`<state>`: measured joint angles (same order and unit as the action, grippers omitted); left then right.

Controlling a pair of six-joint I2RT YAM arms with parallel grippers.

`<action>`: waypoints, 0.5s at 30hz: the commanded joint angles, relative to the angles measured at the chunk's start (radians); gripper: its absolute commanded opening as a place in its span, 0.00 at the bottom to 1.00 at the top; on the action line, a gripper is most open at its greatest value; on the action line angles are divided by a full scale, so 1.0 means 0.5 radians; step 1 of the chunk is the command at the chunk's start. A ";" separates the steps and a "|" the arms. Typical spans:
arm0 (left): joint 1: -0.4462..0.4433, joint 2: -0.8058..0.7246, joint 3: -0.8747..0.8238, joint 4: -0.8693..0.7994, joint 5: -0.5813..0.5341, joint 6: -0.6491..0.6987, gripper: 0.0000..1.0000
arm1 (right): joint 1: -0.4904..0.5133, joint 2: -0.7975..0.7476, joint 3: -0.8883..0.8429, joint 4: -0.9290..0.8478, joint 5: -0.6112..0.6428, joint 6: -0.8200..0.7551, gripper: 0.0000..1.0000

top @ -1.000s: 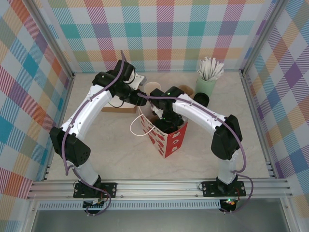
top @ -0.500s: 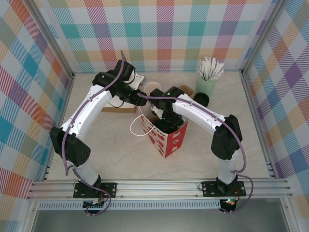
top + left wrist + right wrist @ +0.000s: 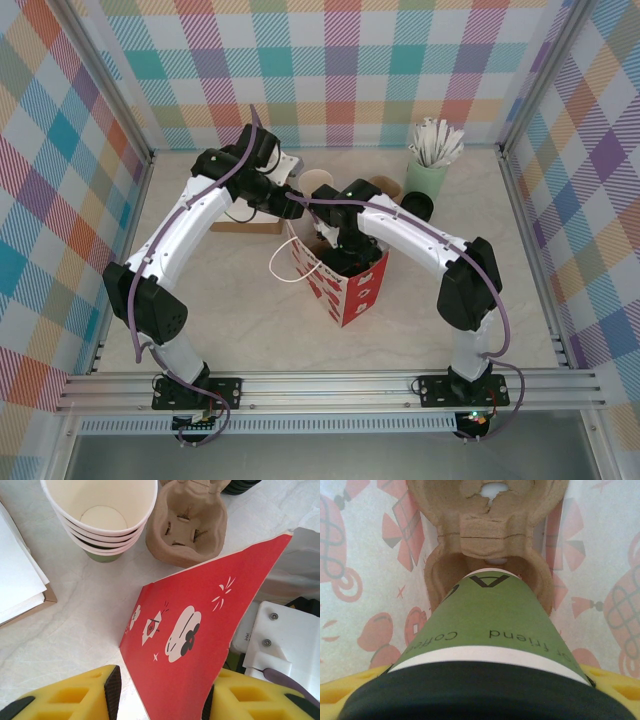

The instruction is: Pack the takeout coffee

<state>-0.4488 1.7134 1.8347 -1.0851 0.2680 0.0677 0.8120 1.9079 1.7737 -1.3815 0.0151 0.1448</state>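
From above, the left claw (image 3: pixel 291 207) is at the top edge of the red bag (image 3: pixel 350 285), which stands mid-worktop (image 3: pixel 230 310). The right claw (image 3: pixel 338 240) reaches down into the bag's open mouth. Behind the bag are a cup stack (image 3: pixel 319 182), a spare carrier (image 3: pixel 386 187) and black lids (image 3: pixel 418 207). A mint cup of white sticks (image 3: pixel 428 170) stands at the far right. A flat pack of paper (image 3: pixel 245 224) lies under the left arm.

At the left wrist, the yellow fingers (image 3: pixel 75 700) are part open astride the bag's red wall (image 3: pixel 185 645), which rises tilted between them. The right pad is against it and the left pad is just beside its edge. Beyond it are the cup stack (image 3: pixel 100 515), cream inside, and the spare carrier (image 3: pixel 187 522), the two touching. The paper (image 3: pixel 17 585) is at the left.

At the right wrist, the claw (image 3: pixel 480 692) is clamped wide on the coffee (image 3: pixel 490 615), with its yellow fingers (image 3: pixel 337 692) at either side of the black lid (image 3: pixel 480 697). The green cup is inside the bag, and its base is entering a pocket of the pulp carrier (image 3: pixel 490 530) on the bag's floor. Whether the base is fully seated cannot be told.
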 commanded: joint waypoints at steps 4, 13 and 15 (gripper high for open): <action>0.016 -0.014 0.006 0.010 0.037 0.009 0.46 | -0.007 -0.022 0.027 -0.056 -0.032 0.013 0.78; 0.014 -0.004 0.012 0.012 0.047 0.009 0.46 | -0.007 -0.027 0.014 -0.044 -0.033 0.011 0.78; 0.014 -0.003 0.012 0.009 0.047 0.010 0.46 | -0.006 -0.027 0.015 -0.044 -0.033 0.010 0.78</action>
<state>-0.4488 1.7134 1.8347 -1.0851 0.2687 0.0673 0.8120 1.9079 1.7737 -1.3811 0.0151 0.1448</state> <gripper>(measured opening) 0.455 0.841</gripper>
